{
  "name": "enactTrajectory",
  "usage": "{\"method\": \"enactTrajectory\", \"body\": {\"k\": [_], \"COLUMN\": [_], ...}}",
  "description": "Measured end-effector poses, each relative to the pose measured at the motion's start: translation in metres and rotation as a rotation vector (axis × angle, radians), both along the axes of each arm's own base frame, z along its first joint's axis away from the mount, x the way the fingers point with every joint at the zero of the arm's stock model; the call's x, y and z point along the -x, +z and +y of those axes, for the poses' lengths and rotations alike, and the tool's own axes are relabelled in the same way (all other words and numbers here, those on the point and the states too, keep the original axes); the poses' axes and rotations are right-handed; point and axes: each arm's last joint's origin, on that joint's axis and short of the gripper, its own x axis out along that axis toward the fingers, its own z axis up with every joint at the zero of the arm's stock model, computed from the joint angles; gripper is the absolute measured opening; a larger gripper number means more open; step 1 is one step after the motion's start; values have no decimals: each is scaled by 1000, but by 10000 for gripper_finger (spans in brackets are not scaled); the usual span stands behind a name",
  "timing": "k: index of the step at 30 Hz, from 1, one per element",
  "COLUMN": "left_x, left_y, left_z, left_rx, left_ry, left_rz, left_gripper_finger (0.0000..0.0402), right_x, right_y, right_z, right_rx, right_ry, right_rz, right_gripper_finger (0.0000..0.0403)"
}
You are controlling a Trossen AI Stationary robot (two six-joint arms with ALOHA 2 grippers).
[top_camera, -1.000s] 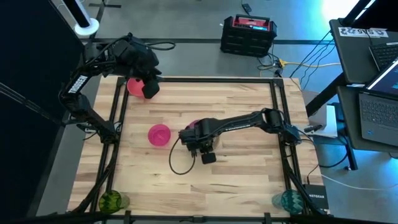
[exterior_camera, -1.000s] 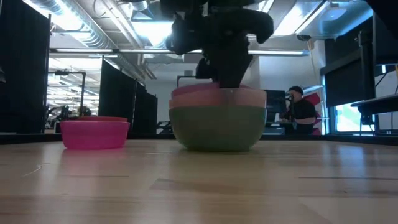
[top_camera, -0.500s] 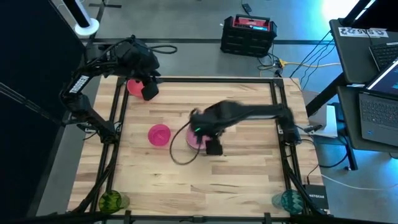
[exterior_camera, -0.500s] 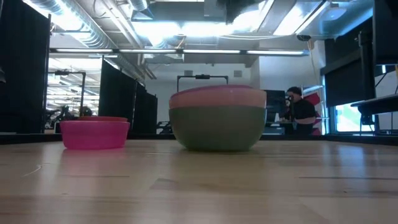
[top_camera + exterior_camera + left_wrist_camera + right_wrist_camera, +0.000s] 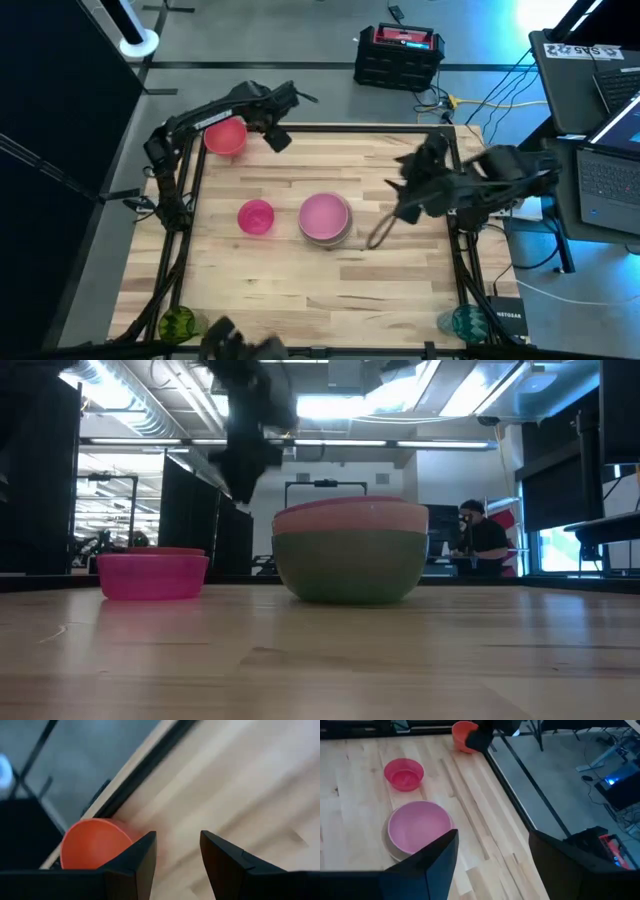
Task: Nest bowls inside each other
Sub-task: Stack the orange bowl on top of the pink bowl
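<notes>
A stack of nested bowls (image 5: pixel 325 218) stands mid-table on its green bottom bowl (image 5: pixel 350 565), with a lilac-pink bowl (image 5: pixel 419 827) on top inside. To its left stands a magenta bowl (image 5: pixel 256 216). A coral bowl (image 5: pixel 225 137) sits in the far left corner. My left gripper (image 5: pixel 280 138) hovers open just right of the coral bowl (image 5: pixel 92 842), with nothing between its fingers (image 5: pixel 178 840). My right gripper (image 5: pixel 412 190) is open and raised near the table's right edge, with nothing between its fingers (image 5: pixel 492 837).
A patterned green cup (image 5: pixel 178 323) stands at the near left corner and a teal cup (image 5: pixel 463 322) at the near right corner. Black frame rails (image 5: pixel 448 160) edge the table. A black case (image 5: pixel 398 55) sits on the floor beyond the far edge.
My right gripper has come up off the stack and swung away to the table's right edge, leaving the stack standing where it was. My left gripper has come down, tipping further downward.
</notes>
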Motion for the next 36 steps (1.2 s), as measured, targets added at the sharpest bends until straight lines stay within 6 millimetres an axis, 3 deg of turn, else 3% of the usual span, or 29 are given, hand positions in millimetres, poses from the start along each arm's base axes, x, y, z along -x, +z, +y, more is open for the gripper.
{"method": "enactTrajectory", "body": {"k": [5,11,26,36], "left_x": [34,53,52,59], "left_y": [-18,-22,-61,-79], "left_z": [39,59,72,65], "left_rx": [21,34,146,184], "left_ry": [247,344,415,437], "left_rz": [3,-44,23,80], "left_gripper_finger": [139,138,138,138], "right_x": [30,42,42,42], "right_y": [-17,-31,-31,-31], "right_z": [-7,-13,-14,-14], "right_rx": [-67,-89,-88,-83], "right_ry": [-68,-101,-107,-102], "right_rz": [-38,-38,-55,-51], "right_gripper_finger": [230,230,230,230]}}
